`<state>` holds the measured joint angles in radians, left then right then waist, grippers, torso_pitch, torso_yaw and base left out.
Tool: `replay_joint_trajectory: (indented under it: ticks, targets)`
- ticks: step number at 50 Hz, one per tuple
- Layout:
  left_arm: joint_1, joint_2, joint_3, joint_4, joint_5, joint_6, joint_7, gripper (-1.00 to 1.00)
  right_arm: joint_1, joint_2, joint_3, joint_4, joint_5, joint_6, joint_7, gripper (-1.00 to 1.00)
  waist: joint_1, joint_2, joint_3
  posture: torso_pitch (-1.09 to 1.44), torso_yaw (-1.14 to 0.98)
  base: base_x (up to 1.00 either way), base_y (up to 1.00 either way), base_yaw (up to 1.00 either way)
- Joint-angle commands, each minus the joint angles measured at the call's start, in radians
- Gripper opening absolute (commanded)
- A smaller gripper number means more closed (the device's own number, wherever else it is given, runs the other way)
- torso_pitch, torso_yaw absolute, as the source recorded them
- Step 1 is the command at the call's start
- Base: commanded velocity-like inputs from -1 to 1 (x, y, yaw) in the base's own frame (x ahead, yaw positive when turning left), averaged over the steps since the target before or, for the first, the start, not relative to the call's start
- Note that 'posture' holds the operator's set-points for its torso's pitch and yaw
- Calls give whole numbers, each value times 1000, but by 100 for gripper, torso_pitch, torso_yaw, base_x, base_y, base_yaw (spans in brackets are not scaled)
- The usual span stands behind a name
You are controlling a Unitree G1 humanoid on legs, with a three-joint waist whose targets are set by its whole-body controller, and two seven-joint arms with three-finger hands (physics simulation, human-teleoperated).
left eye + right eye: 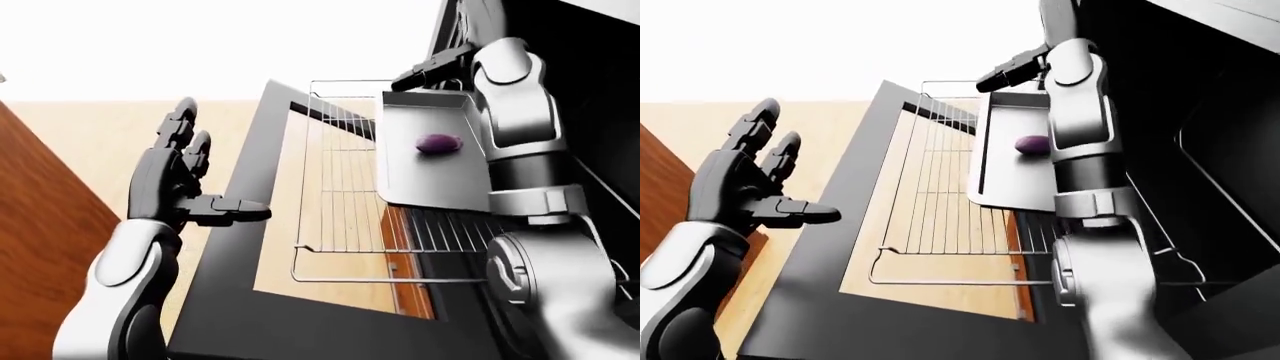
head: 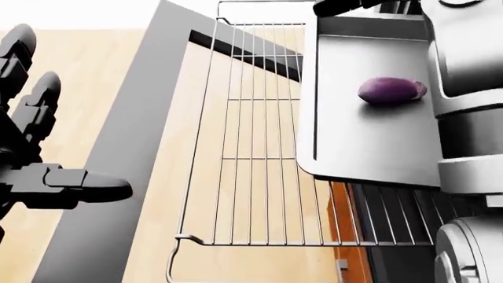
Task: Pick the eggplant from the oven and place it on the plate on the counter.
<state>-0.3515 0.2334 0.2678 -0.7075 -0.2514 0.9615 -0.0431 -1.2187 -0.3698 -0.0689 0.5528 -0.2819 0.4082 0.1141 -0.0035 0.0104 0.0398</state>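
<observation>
On the grey baking tray (image 2: 370, 147), toward the upper right of the head view, lies the purple eggplant (image 2: 391, 90). It rests on its side on the tray's flat surface, near the tray's upper right part and close beside the pale forearm of the right arm, which crosses the right edge of that view. No finger touches the eggplant.

The tray sits on a wire oven rack (image 2: 259, 159). The rack extends out over the lowered oven door (image 1: 250, 247), whose dark grey frame surrounds a window pane showing a light wood colour. The tray covers the right part of the rack; the bare wires show to the tray's left and below it.

The right hand (image 1: 432, 73) is at the top edge of the tray in the left-eye view, above the eggplant and apart from it. Its dark fingers point toward the view's top. Whether they are spread or curled cannot be determined from these views; nothing is visibly held in them.

The left hand (image 1: 752, 186) is raised at the left of the right-eye view, well apart from the rack and tray. It is released: two fingers extend upward, the thumb points toward the oven door, and it holds nothing.
</observation>
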Motion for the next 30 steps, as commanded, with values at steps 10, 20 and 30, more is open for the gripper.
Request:
replay_joint_trajectory:
  ticks: [10, 20, 30]
  targets:
    - [4, 17, 35, -21, -25, -54, -7, 100, -183, -75, 31, 424, -300, -346, -18, 100, -1, 4, -23, 0, 0, 0, 0, 0]
    - [3, 25, 32, -11, -28, -63, -4, 100, -235, -83, 49, 582, -458, -430, 8, 100, -2, 6, -19, 0, 0, 0, 0, 0]
    - [11, 26, 29, -5, -22, -72, -9, 100, -206, -57, 58, 663, -582, -485, -60, 100, -1, 6, -23, 0, 0, 0, 0, 0]
